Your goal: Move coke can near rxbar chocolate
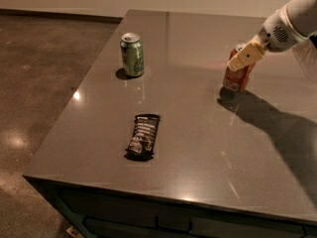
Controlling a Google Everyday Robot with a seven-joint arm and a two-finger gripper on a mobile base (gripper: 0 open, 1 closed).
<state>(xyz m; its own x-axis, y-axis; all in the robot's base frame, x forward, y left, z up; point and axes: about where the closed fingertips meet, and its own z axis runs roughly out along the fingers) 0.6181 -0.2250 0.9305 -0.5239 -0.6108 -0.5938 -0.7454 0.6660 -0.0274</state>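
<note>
The coke can (236, 78), red-orange with pale markings near its base, is on the right side of the dark grey table (198, 148) and leans a little. My gripper (239, 62) comes in from the upper right and is shut on the can's upper part; one cream finger (244, 56) lies across its front. The can's base is at or just above the tabletop. The rxbar chocolate (143, 136), a flat black wrapper with white lettering, lies near the table's front left, well apart from the can.
A green can (132, 54) stands upright at the table's back left. The arm's shadow (282, 128) falls across the right of the tabletop. The table's front edge (163, 195) and left edge drop to a concrete floor (34, 83).
</note>
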